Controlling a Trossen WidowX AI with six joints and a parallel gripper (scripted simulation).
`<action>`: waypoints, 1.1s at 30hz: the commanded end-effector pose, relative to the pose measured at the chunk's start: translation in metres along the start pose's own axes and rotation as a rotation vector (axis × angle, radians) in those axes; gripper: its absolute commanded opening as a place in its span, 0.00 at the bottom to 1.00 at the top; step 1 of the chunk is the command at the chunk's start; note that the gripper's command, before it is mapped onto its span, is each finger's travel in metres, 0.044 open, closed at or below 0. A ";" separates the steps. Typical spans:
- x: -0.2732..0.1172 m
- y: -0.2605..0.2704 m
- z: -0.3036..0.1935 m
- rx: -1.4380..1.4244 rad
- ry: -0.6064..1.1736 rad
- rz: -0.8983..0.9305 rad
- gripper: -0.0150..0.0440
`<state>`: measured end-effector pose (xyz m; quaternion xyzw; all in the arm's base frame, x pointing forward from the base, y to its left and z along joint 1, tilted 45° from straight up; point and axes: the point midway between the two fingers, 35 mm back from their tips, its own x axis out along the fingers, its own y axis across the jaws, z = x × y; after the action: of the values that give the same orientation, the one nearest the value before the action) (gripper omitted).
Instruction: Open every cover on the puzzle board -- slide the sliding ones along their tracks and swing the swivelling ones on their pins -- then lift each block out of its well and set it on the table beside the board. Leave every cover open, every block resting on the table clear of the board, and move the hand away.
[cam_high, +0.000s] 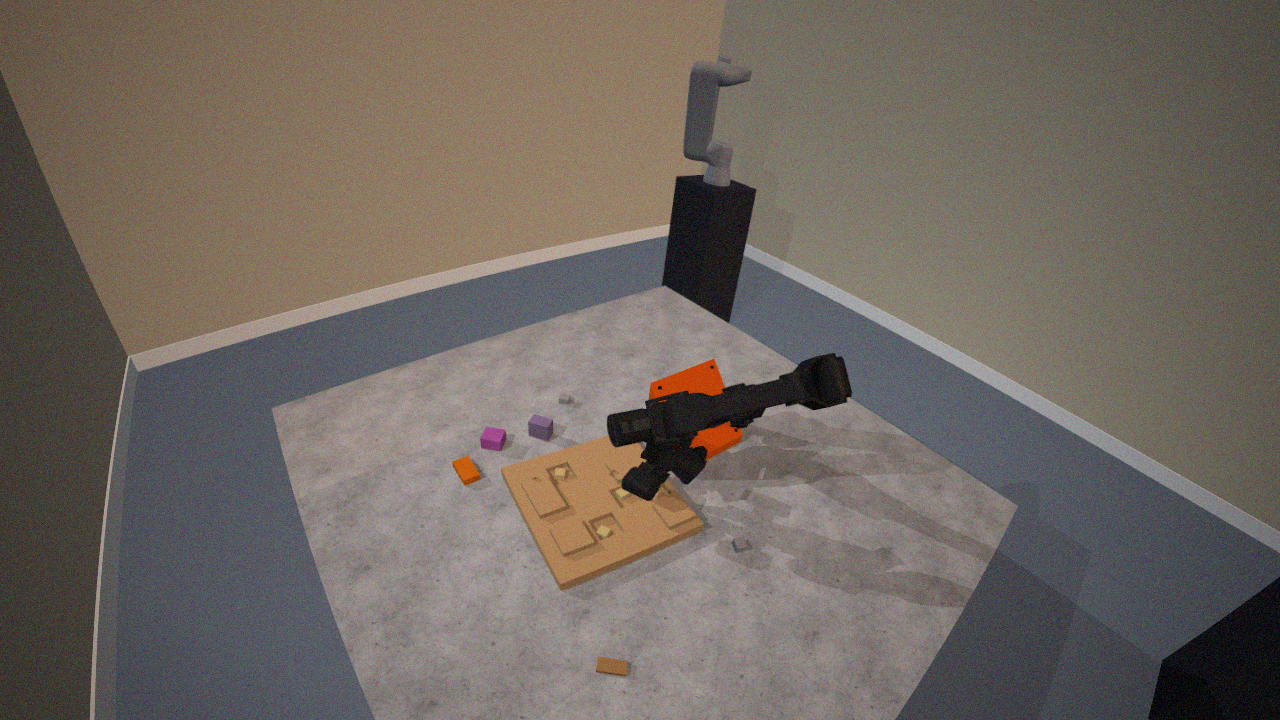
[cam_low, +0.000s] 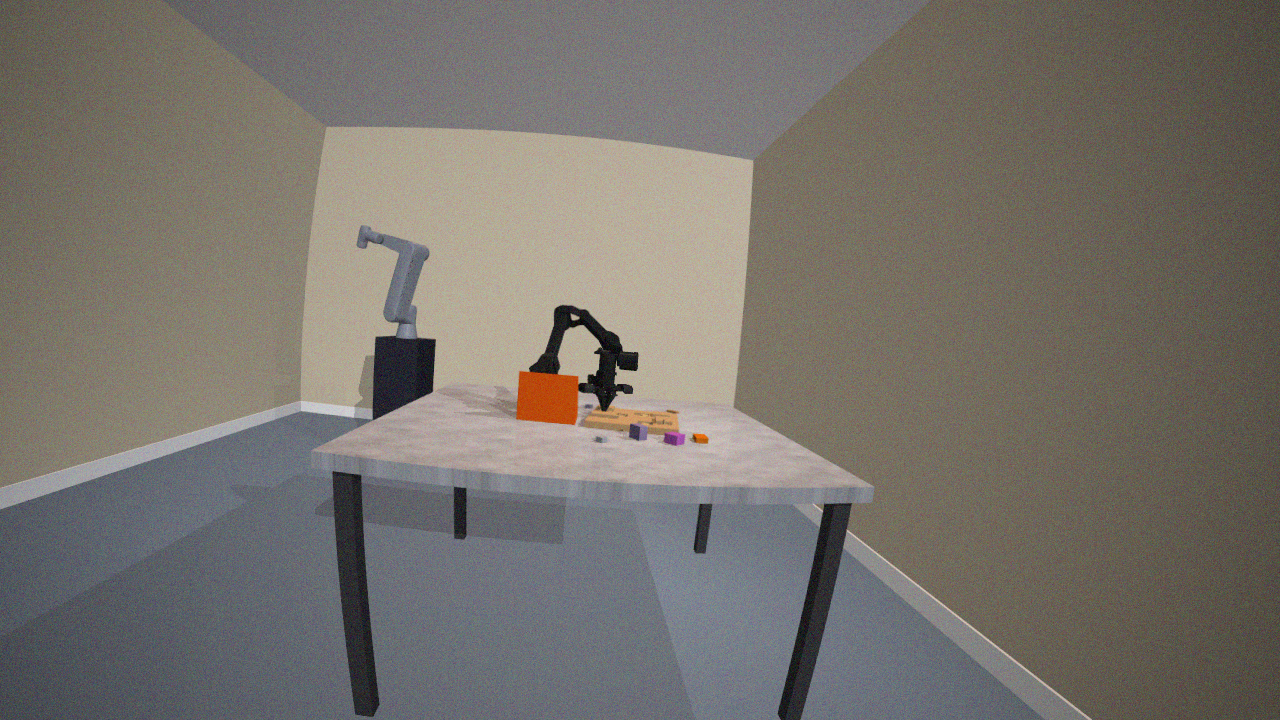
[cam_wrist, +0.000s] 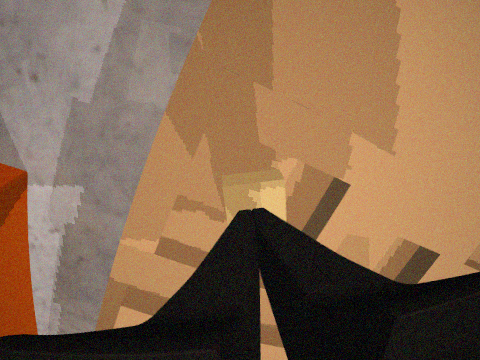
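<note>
The wooden puzzle board (cam_high: 577, 571) (cam_low: 628, 427) (cam_wrist: 440, 150) lies on the table. Raised covers show at its left (cam_high: 544, 497), front (cam_high: 572, 537) and right (cam_high: 675, 514). Pale yellow blocks sit in open wells at the back left (cam_high: 561, 471), front (cam_high: 604, 531) and middle (cam_high: 622, 493). My gripper (cam_low: 605, 408) (cam_wrist: 252, 220) is shut with nothing between its fingers, pointing down low over the board. In the wrist view a pale block (cam_wrist: 274, 195) shows just beyond the fingertips, its lower part hidden by them. The arm hides the board's back right part in the top view.
An orange box (cam_high: 687, 380) (cam_low: 547, 397) (cam_wrist: 15, 250) stands close by the board. Purple-grey (cam_high: 540, 427) (cam_low: 638, 431), magenta (cam_high: 493, 438) (cam_low: 674, 438) and orange (cam_high: 465, 470) (cam_low: 700, 438) pieces lie beyond the board. A brown piece (cam_high: 612, 666) lies in front. Another arm (cam_high: 702, 107) (cam_low: 407, 277) stands off the table.
</note>
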<state>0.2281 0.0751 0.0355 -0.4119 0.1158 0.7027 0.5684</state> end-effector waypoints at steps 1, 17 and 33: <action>0.002 0.002 -0.003 0.000 -0.004 0.004 0.25; 0.002 0.003 -0.003 0.001 -0.004 0.004 0.25; -0.009 0.000 0.000 1.119 -0.001 0.006 0.25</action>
<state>0.2269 0.0719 0.0360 -0.2233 0.3179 0.6403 0.6627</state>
